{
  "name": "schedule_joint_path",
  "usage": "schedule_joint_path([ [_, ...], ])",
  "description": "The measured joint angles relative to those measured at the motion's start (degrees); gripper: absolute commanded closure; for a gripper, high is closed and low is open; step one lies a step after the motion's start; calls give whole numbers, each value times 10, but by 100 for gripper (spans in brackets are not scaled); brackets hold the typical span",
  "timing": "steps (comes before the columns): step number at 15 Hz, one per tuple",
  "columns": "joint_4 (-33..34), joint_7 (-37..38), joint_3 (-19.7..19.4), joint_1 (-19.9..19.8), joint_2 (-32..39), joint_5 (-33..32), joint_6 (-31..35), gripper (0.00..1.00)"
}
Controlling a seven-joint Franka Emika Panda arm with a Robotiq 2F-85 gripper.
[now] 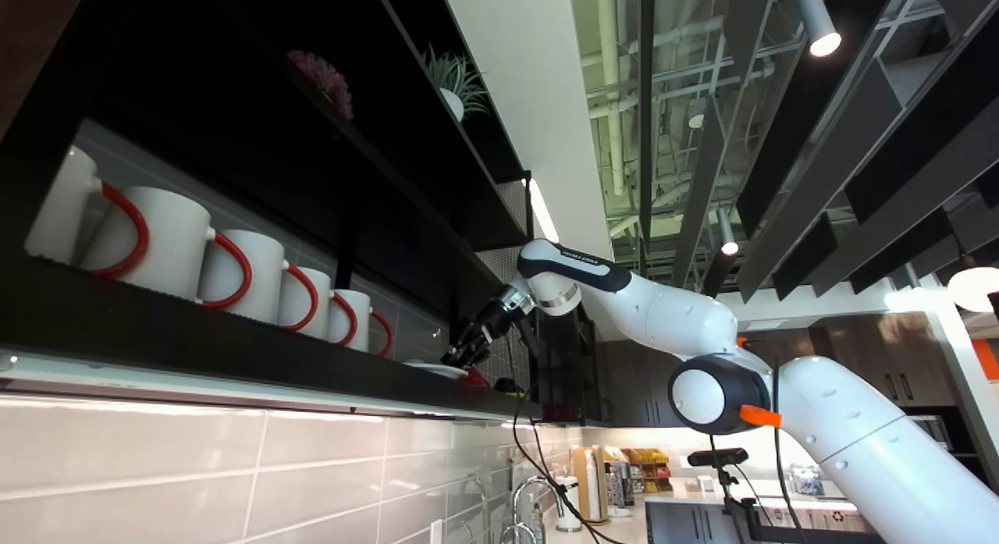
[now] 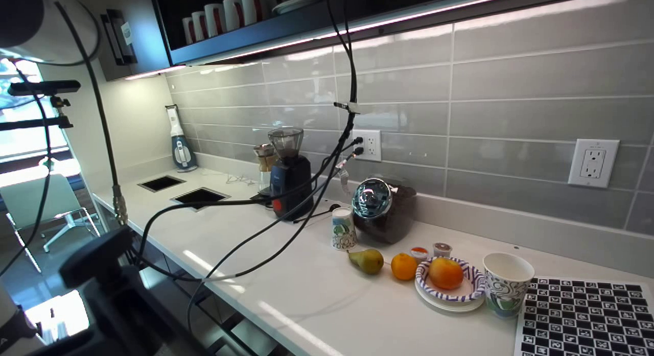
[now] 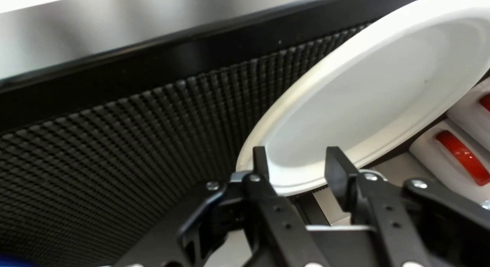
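My gripper (image 3: 296,156) is part open, with a gap between its black fingers and nothing held. A white oval-looking plate (image 3: 367,87) lies on a dark ribbed mat (image 3: 153,156) on the shelf. The fingers overlap the plate's near end in the wrist view; whether they touch it I cannot tell. In an exterior view the gripper (image 1: 467,345) is at shelf height, just over the plate (image 1: 437,368). The plate also shows on the shelf in an exterior view (image 2: 296,4). A small red object (image 1: 474,378) sits beside the gripper.
White mugs with red handles (image 1: 250,275) stand in a row along the shelf (image 1: 234,333). Another shelf board (image 1: 406,193) runs above. Cables (image 2: 352,90) hang from the arm over the counter (image 2: 327,300), which bears fruit, cups, a grinder (image 2: 291,177) and a checkered board (image 2: 587,315).
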Motion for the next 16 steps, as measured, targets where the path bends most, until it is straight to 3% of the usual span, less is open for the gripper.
schedule_joint_path([
  [2, 3, -2, 0, 1, 0, 0, 0, 26],
  [6, 8, -2, 0, 1, 0, 0, 0, 1],
  [10, 11, -6, -2, 1, 1, -3, 2, 0],
  [16, 12, -21, -3, 4, 12, -9, 10, 9],
])
